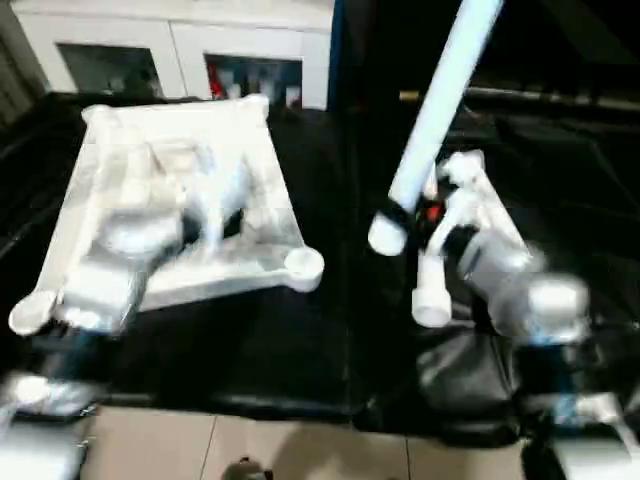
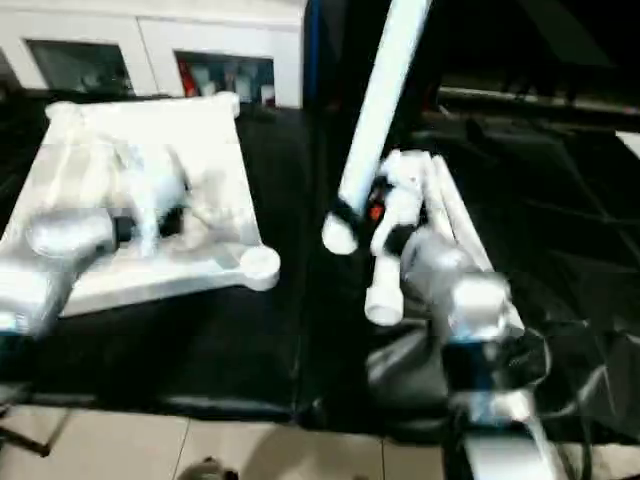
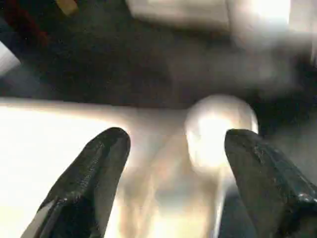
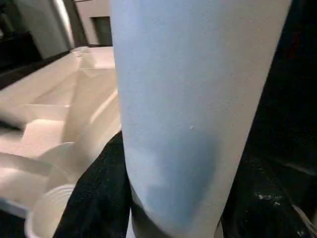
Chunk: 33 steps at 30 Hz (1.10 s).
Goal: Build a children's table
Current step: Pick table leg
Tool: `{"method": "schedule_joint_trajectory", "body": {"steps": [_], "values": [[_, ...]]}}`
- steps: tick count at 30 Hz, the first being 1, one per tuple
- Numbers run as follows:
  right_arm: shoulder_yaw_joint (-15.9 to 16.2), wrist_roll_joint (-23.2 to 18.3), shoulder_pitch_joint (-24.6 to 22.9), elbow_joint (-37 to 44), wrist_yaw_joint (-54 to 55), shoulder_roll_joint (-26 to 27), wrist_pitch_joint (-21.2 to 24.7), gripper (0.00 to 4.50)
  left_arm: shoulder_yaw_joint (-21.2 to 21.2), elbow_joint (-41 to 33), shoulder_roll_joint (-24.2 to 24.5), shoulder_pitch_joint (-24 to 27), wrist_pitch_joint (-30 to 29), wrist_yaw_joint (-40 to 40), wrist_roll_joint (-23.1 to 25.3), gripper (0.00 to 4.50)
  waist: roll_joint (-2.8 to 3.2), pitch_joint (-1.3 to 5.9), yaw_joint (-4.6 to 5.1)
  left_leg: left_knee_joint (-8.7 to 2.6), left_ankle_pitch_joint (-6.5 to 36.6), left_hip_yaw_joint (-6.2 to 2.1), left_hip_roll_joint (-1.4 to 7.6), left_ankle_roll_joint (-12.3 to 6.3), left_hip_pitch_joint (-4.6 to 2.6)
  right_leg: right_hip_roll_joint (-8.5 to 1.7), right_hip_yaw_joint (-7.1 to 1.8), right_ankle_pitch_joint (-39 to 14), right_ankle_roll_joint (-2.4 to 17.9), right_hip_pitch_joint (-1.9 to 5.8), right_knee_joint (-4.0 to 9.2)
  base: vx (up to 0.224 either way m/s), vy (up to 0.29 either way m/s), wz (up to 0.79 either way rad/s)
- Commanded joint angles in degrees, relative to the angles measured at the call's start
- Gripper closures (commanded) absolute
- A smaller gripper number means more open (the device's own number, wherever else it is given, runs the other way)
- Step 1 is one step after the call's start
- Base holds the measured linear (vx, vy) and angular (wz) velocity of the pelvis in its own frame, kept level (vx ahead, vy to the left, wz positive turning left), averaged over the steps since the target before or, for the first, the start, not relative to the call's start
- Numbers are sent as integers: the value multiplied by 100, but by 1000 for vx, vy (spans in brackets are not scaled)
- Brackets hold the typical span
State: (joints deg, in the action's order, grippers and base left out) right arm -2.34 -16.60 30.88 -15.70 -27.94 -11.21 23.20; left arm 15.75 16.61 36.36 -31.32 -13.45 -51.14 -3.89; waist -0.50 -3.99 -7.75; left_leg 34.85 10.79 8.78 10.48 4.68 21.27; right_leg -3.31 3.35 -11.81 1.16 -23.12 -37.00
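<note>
The right gripper (image 1: pixel 415 215) clasped one smooth white tubular leg (image 1: pixel 440 110), tilted up above the spare legs (image 1: pixel 470 215) toward the desk's right side. The ribbed plastic tabletop (image 1: pixel 180 190) lay underside-up at the left, beneath the wide, empty left gripper (image 3: pixel 173 163). Next, seemingly, the leg's flared end needed aligning with a round corner socket (image 1: pixel 303 264).

Dim all around, with black cloth (image 1: pixel 330 330) soaking up light. Bright glare on the white tabletop (image 1: pixel 180 140), washed out to pure white. Smeared with blur across the left forearm (image 1: pixel 120 260).
</note>
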Motion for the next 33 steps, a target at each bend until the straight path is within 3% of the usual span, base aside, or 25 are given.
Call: {"method": "schedule_joint_trajectory", "body": {"steps": [1, 3, 5, 7, 8, 9, 10, 11, 13, 16, 17, 18, 22, 27, 32, 33], "values": [[-49, 15, -9, 47, 21, 7, -142, 260, 146, 100, 57, -15, 213, -247, 199, 91, 108, 469, 49, -438, 740, -38, 214, 332, -84, -449, -307, -430, 831, 323, 400, 0, 0, 0], [-130, -125, -102, 114, -21, 83, 113, 260, 67, 458, 58, -17, 281, -529, 82, 91, 122, 457, 47, -439, 830, -25, 214, 314, -102, -453, -314, -352, 998, 298, 409, 0, 0, 0], [-110, -118, -126, 135, -51, 85, 96, 260, 83, 607, 61, -64, 337, -555, 84, 91, 118, 454, 42, -447, 893, -31, 214, 310, -94, -453, -309, -353, 1040, 305, 410, 0, 0, 0], [-131, -207, -142, 192, -63, 159, 32, 260, 198, 1356, 7, -370, 753, -448, 311, 91, 161, 462, 31, -433, 970, -24, 201, 304, -107, -449, -314, -317, 1047, 300, 420, 0, 0, 0], [-131, -207, -142, 192, -63, 159, 32, 260, 198, 1356, 7, -370, 753, -448, 311, 91, 138, 482, 35, -442, 889, -46, 207, 320, -81, -465, -308, -206, 1046, 348, 386, 0, 0, 0], [-119, -211, -141, 192, -82, 163, -5, 260, 215, 1526, -23, -448, 827, -418, 348, 91, 128, 471, 41, -444, 854, -48, 214, 322, -79, -465, -303, -158, 1063, 336, 385, 0, 0, 0], [-97, -215, -149, 203, -87, 172, -37, 260, 236, 1733, -64, -545, 942, -429, 391, 91, 196, 476, 38, -435, 880, -55, 215, 346, -82, -475, -305, -151, 1081, 333, 374, 0, 0, 0], [-70, -213, -170, 232, -92, 179, -74, 260, 263, 2024, -144, -681, 1092, -451, 464, 91, 199, 471, 55, -432, 918, -39, 206, 346, -90, -461, -307, -173, 1079, 320, 399, 0, 0, 0], [-83, -234, -193, 281, -114, 186, -56, 260, 286, 2291, -228, -795, 1200, -527, 554, 91, 140, 481, 44, -430, 894, -37, 211, 333, -81, -480, -319, -156, 1090, 356, 394, 0, 0, 0], [-97, -276, -180, 308, -165, 190, 11, 260, 233, 2627, -357, -956, 1264, -681, 509, 91, 154, 480, 53, -435, 879, -47, 223, 325, -75, -488, -312, -143, 1117, 355, 390, 0, 0, 0], [-89, -280, -174, 296, -185, 184, 9, 260, 216, 2733, -396, -1006, 1273, -748, 465, 120, 152, 470, 59, -433, 904, -36, 210, 314, -79, -479, -312, -199, 1121, 344, 408, 0, 0, 0], [-80, -282, -147, 265, -208, 180, 7, 260, 193, 2941, -448, -1110, 1263, -911, 396, 127, 175, 474, 46, -432, 960, -38, 213, 319, -92, -492, -315, -313, 1144, 338, 415, 0, 0, 0], [-72, -293, -98, 252, -233, 176, 27, 260, 163, 3271, -489, -1276, 1301, -1025, 401, 148, 144, 477, 47, -441, 964, -45, 234, 310, -81, -506, -318, -283, 1188, 354, 405, 0, 0, 0], [-20, -312, -72, 248, -343, 164, 53, 260, 145, 3758, -514, -1491, 1316, -1178, 543, 192, 198, 486, 55, -430, 894, -52, 227, 281, -80, -504, -310, -79, 1243, 359, 393, 0, 0, 0], [-33, -296, -59, 225, -349, 176, 40, 260, 201, 3972, -496, -1553, 1337, -1252, 636, 222, 158, 467, 106, -445, 972, -52, 236, 257, -74, -514, -310, -202, 1283, 372, 413, 0, 0, 0], [-33, -296, -59, 225, -349, 176, 40, 260, 201, 3972, -496, -1553, 1337, -1252, 636, 246, 171, 474, 108, -442, 964, -55, 238, 255, -77, -521, -310, -238, 1287, 374, 409, 0, 0, 0]]}}
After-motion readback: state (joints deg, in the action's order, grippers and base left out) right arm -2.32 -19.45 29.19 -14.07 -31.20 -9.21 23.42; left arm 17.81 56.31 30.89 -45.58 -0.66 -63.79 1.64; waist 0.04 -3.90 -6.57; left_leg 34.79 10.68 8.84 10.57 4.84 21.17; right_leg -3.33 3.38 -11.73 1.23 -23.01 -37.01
